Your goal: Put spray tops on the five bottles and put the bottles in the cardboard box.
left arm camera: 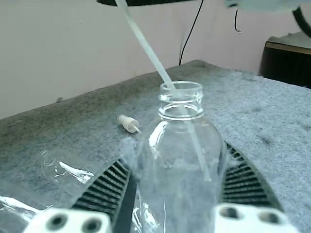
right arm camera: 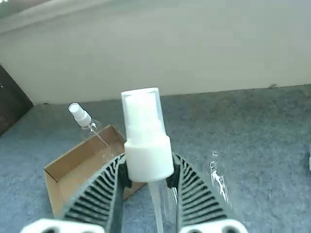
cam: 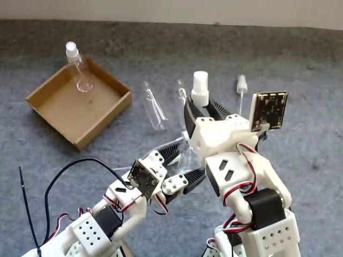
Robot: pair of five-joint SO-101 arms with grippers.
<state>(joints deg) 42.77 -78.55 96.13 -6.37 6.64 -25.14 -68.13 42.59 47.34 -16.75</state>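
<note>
Closest of all are the two white arms, the left arm [cam: 107,219] and the right arm [cam: 244,176], side by side on the grey table [cam: 300,59]. They lean in toward each other so that one can hold a bottle while the other fits its top.

Next biggest is the cardboard box [cam: 51,115], well off on the left arm's side. One finished bottle [cam: 80,72] with its top on leans inside it, so I think one of the five is done.

The left gripper [cam: 182,160] is closed around a clear bottle [left arm camera: 180,165]. It keeps the open mouth turned toward the top so the tube can go in. A spare bottle [cam: 154,108] lies flat on the table between the box and the arms, ready for a later turn.

The right gripper [cam: 201,106] pinches a white spray top [right arm camera: 146,141] by its fat ring. The cap sits high above the clear bottle. Its thin tube [left arm camera: 146,46] reaches down through the neck, so I think the top must next be pushed down.

A loose spray top [cam: 241,84] lies on the table near the right gripper.
</note>
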